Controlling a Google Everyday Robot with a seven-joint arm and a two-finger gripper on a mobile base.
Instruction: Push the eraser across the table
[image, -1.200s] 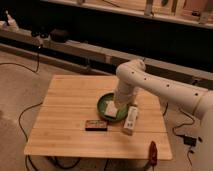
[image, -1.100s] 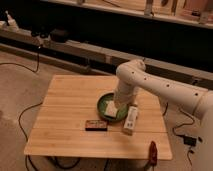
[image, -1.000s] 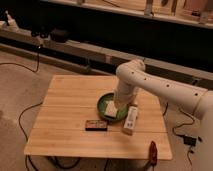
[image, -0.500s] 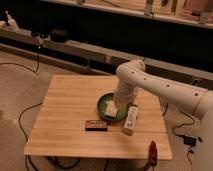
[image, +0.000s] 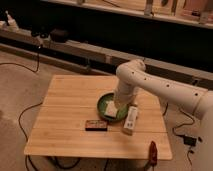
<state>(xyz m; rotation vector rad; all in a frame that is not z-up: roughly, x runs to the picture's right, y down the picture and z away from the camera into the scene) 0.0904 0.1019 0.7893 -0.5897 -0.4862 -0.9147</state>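
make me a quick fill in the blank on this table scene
The small dark rectangular eraser lies on the light ___ table.
The robot's gripper hangs over the round ___ bowl, away from the eraser.
In the camera view, the long white box lies to the eraser's ___.
Missing words: wooden; green; right.

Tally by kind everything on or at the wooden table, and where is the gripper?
Dark flat rectangular eraser: 1
Green round bowl: 1
Pale square block inside the bowl: 1
White oblong box: 1
Red-handled item at the front edge of the wooden table: 1
Total: 5
The gripper, at the white arm's end, hangs over the bowl's right side.
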